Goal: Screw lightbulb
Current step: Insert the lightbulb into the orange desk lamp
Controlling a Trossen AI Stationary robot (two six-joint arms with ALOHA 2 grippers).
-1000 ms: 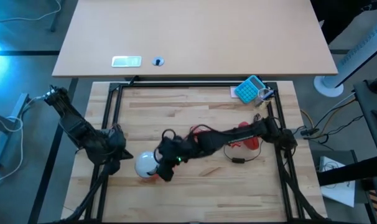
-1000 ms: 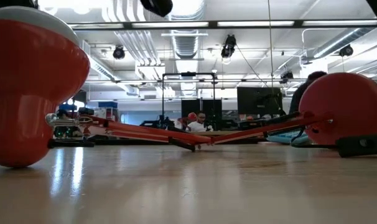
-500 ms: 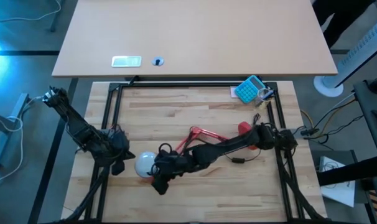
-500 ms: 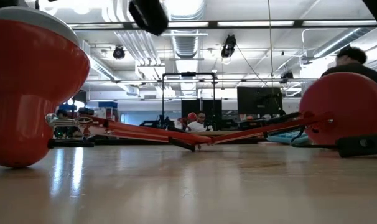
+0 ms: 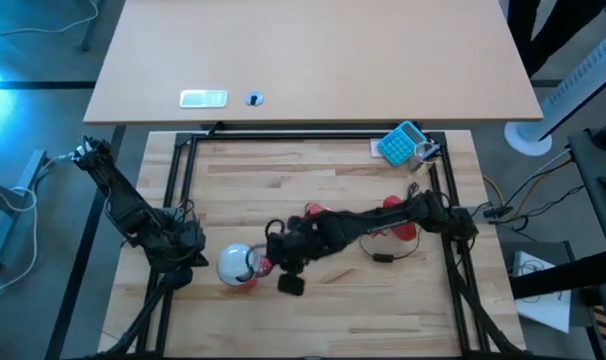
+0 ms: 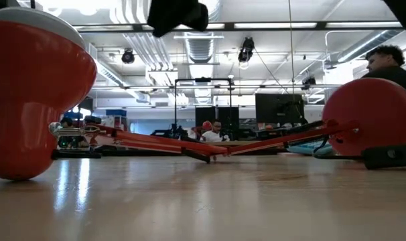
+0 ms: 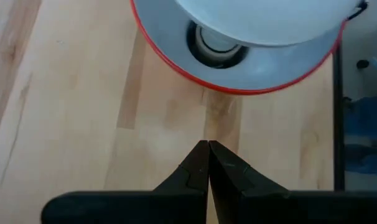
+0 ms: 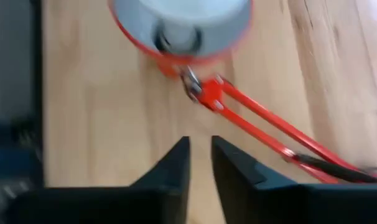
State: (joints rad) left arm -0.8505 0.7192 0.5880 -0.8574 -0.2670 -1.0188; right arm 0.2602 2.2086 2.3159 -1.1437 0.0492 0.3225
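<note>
The red desk lamp's cone shade (image 5: 233,265), white inside, stands on the table at the near left with its narrow end down (image 6: 15,171). Its socket (image 7: 216,40) holds a pale round part. A large white bulb dome shows. My left gripper (image 5: 193,248) is shut and empty, just left of the shade, pointing at it (image 7: 207,149). My right gripper (image 5: 275,262) is just right of the shade, above the table, empty, with a narrow gap between its fingers (image 8: 201,152).
The lamp's red jointed arm (image 8: 263,118) runs along the table from the shade to its round red base (image 5: 398,215), with a dark cord beside it. A blue calculator (image 5: 401,142) lies at the far right. A black frame (image 5: 173,190) borders the table. People sit in the room beyond.
My right gripper has drawn back from the lamp shade's rim, first toward the near edge, then toward the table's right. The shade has stayed where it was.
</note>
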